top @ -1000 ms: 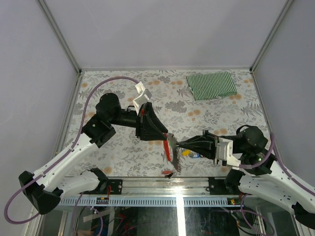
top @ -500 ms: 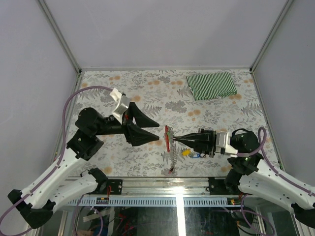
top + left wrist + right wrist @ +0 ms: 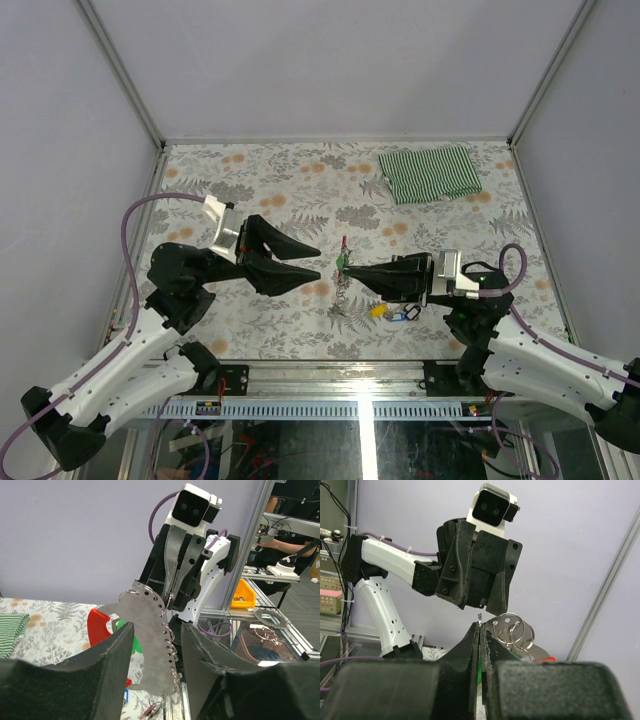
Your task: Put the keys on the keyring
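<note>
My right gripper (image 3: 349, 268) is shut on the keyring (image 3: 343, 283) and holds it above the table. The red clip (image 3: 343, 244) stands up and the silver chain hangs down. A green key (image 3: 342, 262) sits on it by my fingertips. In the right wrist view the shut gripper (image 3: 480, 627) has the metal rings (image 3: 511, 628) beside its tips. My left gripper (image 3: 312, 261) is open, just left of the keyring and apart from it. In the left wrist view the open gripper (image 3: 156, 630) frames the flat metal tag (image 3: 150, 635), the red clip (image 3: 96, 625) and the green key (image 3: 131, 643). A yellow key (image 3: 378, 310) and a blue key (image 3: 404, 315) lie on the table.
A green striped cloth (image 3: 430, 173) lies at the back right of the flowered table (image 3: 260, 180). The metal rail of the near edge (image 3: 330, 378) runs just below the arms. Grey walls close in the left, right and back sides.
My left gripper, already open, drew back a little to the left. My right gripper, still shut, carried the keyring away from the near edge.
</note>
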`<action>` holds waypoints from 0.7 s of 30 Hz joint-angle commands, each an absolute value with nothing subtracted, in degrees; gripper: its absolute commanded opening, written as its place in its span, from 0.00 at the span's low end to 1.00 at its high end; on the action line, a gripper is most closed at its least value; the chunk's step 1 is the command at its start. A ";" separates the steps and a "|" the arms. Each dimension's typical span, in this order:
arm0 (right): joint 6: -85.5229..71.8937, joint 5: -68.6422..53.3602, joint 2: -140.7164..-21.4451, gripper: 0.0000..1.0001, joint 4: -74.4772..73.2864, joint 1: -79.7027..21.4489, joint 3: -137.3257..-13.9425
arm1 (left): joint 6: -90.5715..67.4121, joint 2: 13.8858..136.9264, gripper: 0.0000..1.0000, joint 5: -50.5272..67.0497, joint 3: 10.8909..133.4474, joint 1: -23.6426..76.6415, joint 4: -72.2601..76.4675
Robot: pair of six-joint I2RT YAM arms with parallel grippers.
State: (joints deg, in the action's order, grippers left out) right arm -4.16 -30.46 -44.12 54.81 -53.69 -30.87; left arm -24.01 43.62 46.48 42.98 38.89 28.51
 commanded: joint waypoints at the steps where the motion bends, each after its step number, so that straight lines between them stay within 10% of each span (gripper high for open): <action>1: -5.71 -29.42 -44.27 0.00 63.95 -54.13 -32.29 | -25.20 44.60 0.41 46.01 42.40 38.65 37.98; 21: -6.37 -29.62 -45.19 0.00 64.80 -54.15 -32.73 | -20.72 50.50 0.32 44.02 43.27 47.40 40.50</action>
